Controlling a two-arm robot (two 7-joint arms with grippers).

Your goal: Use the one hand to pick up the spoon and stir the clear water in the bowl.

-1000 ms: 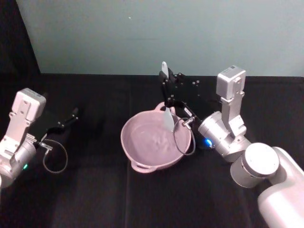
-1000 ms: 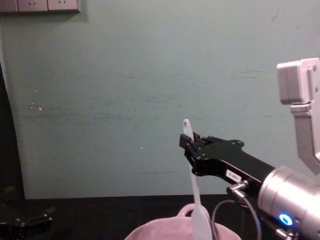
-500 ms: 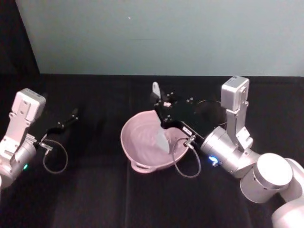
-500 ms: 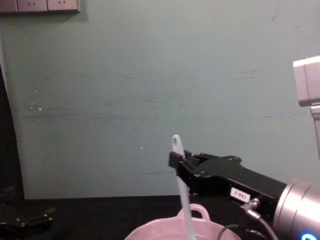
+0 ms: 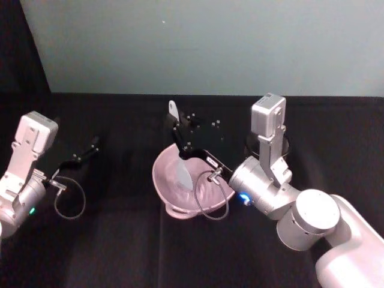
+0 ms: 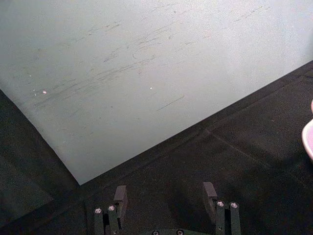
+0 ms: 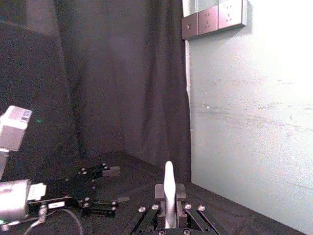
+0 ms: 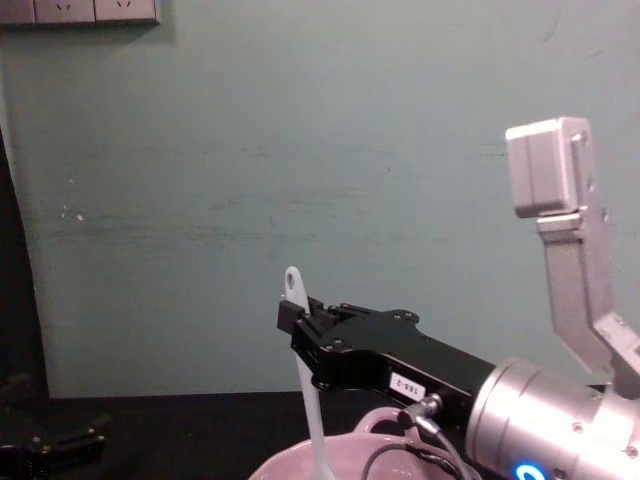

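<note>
Stirring is properly underway now. The right gripper [image 5: 179, 139] is pinched tight on the spoon [image 5: 181, 172] partway up the handle. The holed end pokes up above the bowl [image 5: 156, 177] and the flat head is dipped down inside it.

What's changed: a second ago the spoon stood a little right of the bowl's middle, and half a second ago it was roughly over the middle. Now it's swung across to the bowl's left side. The head is a little left of the middle, clear of the left inner wall.

The right arm has come across with it and hangs over the bowl's right half, with its cable loop dangling over the inside. The clear water [image 5: 207, 192] is basically invisible, just faint glints on pink, so I can't say how much it's swirling. The bowl itself hasn't budged.

The left gripper [image 6: 165, 196] is parked well off to the bowl's left, fingers spread with nothing in them.

My read is that's one good sweep of a stir. The grip looks solid, and it just needs to loop back round without knocking the rim.
</note>
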